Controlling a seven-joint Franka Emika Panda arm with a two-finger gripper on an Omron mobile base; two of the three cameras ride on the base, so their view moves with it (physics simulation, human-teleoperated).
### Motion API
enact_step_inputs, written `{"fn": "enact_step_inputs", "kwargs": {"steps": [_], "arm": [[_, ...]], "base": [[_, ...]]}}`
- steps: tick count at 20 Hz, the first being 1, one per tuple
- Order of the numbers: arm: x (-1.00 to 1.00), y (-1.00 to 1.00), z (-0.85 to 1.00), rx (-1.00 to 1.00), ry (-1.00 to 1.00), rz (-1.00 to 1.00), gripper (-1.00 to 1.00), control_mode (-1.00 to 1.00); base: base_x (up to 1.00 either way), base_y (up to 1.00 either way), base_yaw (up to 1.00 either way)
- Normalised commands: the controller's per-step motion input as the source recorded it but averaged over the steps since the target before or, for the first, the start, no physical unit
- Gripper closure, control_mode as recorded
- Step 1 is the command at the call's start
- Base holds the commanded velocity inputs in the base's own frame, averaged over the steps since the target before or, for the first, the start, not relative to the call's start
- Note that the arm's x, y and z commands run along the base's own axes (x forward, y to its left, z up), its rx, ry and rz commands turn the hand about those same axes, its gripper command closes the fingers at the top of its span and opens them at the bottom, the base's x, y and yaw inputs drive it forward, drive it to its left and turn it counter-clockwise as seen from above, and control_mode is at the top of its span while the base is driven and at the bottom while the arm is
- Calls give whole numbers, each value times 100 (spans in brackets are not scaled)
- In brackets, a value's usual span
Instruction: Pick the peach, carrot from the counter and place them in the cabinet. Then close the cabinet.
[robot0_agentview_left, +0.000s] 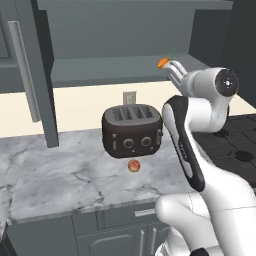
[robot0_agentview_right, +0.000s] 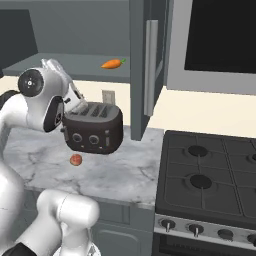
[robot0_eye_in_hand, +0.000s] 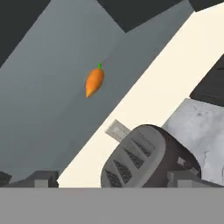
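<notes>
While the carrot lay on the shelf: the gripper (robot0_eye_in_hand: 111, 177) stood with its jaws wide apart and nothing between them, up near the cabinet's opening.

Carrot (robot0_eye_in_hand: 94, 82): small, bright orange, tapered to a point, with a tiny green top; it lay on its side on the grey shelf inside the cabinet (robot0_agentview_left: 125, 70), free of the fingers.

Peach (robot0_agentview_left: 133, 166): small round reddish-orange ball with a yellowish patch; it sat on the counter (robot0_agentview_left: 60, 175), just in front of the toaster and apart from the arm.

Counter: grey-white veined marble, dark grey drawers and doors beneath.

Cabinet: dark grey, open; one panelled door (robot0_agentview_left: 25, 70) with a long silver bar handle swung out on the left in the left base view, and the other door (robot0_agentview_right: 150, 65) hung beside the shelf in the right base view.

Toaster (robot0_agentview_left: 132, 131): dark, four slots, two knobs on its face; it stood between the peach and the back wall, below the shelf.

Wall outlet (robot0_agentview_left: 129, 97): on the cream wall just behind the toaster.

Stovetop (robot0_agentview_right: 210, 175): black, burners and knobs, to the right of the counter.
</notes>
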Motion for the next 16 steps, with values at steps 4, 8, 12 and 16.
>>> {"fn": "enact_step_inputs", "kwargs": {"steps": [4, 8, 12, 16], "arm": [[-36, 31, -45, -25, 50, 0, -100, -100], [-1, 0, -78, -31, 29, 4, -100, -100], [1, 6, -89, -24, 14, 21, -100, -100], [16, 33, -100, -20, 3, 40, -100, -100]], "base": [[0, 0, 0], [0, 0, 0], [0, 0, 0], [0, 0, 0]]}}
